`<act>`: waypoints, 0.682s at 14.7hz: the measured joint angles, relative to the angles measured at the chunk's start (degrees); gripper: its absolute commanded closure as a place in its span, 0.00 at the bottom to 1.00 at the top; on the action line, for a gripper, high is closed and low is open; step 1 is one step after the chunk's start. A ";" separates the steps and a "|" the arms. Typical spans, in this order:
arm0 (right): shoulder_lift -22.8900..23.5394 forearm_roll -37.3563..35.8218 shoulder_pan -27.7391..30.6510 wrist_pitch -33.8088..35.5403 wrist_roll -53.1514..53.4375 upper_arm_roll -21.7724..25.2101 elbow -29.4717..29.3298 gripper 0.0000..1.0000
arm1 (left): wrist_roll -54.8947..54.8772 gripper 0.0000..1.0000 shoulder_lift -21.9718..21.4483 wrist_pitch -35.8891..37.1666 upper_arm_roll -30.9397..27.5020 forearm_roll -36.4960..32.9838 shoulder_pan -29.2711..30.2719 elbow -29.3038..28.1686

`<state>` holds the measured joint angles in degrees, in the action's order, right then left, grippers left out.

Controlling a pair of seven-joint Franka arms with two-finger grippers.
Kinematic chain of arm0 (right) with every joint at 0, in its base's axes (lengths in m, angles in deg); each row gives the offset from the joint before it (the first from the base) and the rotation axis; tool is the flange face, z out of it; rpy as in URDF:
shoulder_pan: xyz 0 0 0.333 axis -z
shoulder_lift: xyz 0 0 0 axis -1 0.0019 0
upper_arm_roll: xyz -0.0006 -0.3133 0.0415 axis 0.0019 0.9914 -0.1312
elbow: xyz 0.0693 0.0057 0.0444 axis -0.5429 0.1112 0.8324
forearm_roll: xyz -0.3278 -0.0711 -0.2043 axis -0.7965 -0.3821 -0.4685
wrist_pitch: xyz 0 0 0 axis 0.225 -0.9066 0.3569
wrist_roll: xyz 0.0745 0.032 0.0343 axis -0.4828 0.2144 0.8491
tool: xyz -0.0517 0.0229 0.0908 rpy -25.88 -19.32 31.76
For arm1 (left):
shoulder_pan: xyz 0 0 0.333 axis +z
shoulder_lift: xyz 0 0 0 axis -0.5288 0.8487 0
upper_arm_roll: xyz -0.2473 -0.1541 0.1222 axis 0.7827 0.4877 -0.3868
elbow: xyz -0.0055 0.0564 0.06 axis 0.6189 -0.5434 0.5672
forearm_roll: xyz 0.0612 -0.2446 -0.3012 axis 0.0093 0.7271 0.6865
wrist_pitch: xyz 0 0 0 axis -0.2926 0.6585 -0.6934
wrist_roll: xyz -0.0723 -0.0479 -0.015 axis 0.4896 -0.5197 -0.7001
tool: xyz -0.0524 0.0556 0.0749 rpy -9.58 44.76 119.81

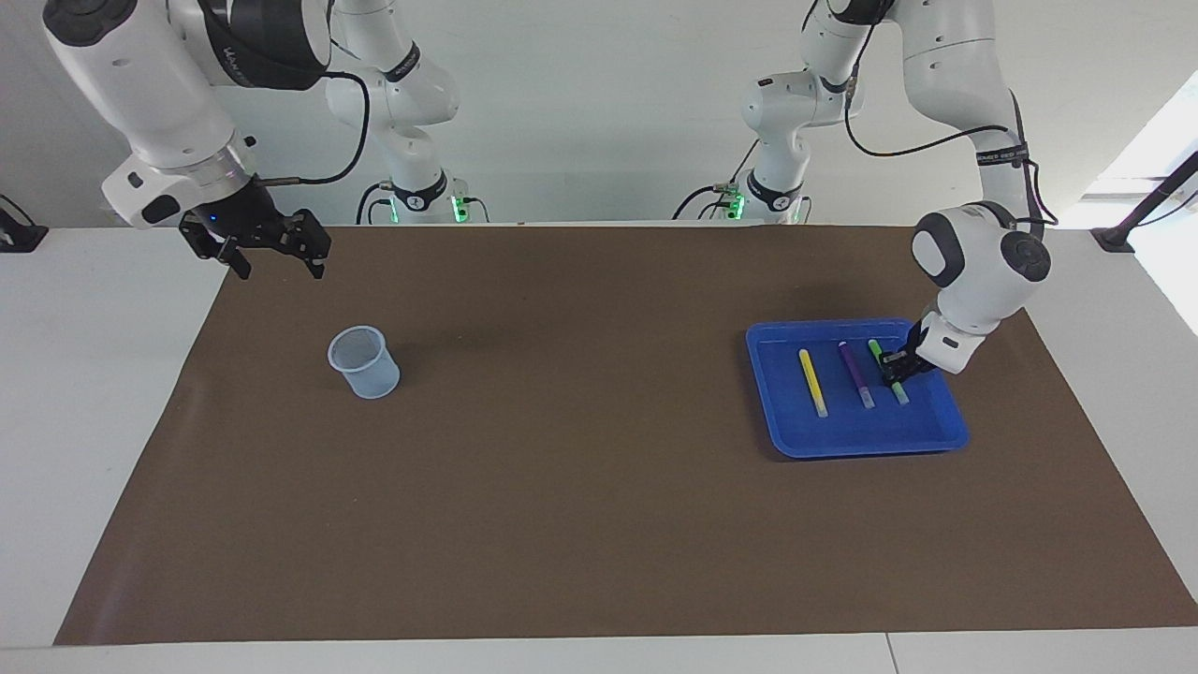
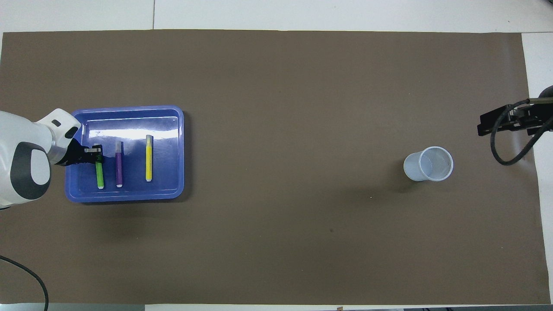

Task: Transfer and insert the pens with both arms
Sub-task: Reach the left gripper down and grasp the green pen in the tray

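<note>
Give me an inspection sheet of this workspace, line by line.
Surface: brown mat over a white table.
Job's things: blue tray holds yellow pen, purple pen and green pen, lying side by side; clear cup upright toward the right arm's end.
Clutter: nothing seen.
Grippers: left gripper shut on the green pen in the tray; right gripper open, waiting above the mat's edge.
Cables: black cable at the right gripper.
Surroundings: bases of the robot's own two white arms, green lights.
</note>
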<state>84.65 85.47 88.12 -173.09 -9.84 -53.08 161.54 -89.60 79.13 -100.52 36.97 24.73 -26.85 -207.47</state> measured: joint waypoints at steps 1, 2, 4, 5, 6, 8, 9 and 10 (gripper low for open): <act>0.00 0.00 0.00 0.00 0.00 0.00 0.00 0.00 | 0.00 1.00 0.00 0.00 0.00 0.00 0.00 0.01; 0.00 0.00 0.00 0.00 0.00 0.00 0.00 0.00 | 0.00 1.00 0.00 0.03 0.01 0.00 0.00 0.03; 0.00 0.00 0.00 0.00 0.00 0.00 0.00 0.00 | 0.01 1.00 0.06 0.26 0.07 0.12 -0.01 0.32; 0.00 0.00 0.00 0.00 0.00 0.00 0.00 0.00 | 0.03 1.00 0.14 0.97 0.12 0.45 -0.02 0.90; 0.00 0.00 0.00 0.00 0.00 0.00 0.00 0.00 | 0.03 1.00 0.22 2.09 0.15 1.03 -0.03 1.83; 0.00 0.00 0.00 0.00 0.00 0.00 0.00 0.00 | 0.63 1.00 0.25 4.84 0.18 1.88 -0.04 4.00; 0.00 0.00 0.00 0.00 0.00 0.00 0.00 0.00 | 1.48 1.00 0.25 6.12 0.23 2.13 -0.08 5.04; 0.00 0.00 0.00 0.00 0.00 0.00 0.00 0.00 | 2.75 1.00 0.25 7.40 0.44 2.19 -0.11 6.07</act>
<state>84.65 85.47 88.12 -173.09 -9.84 -53.08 161.54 -86.85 79.38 -93.12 37.41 26.93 -26.96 -201.40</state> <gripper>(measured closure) 0.000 0.833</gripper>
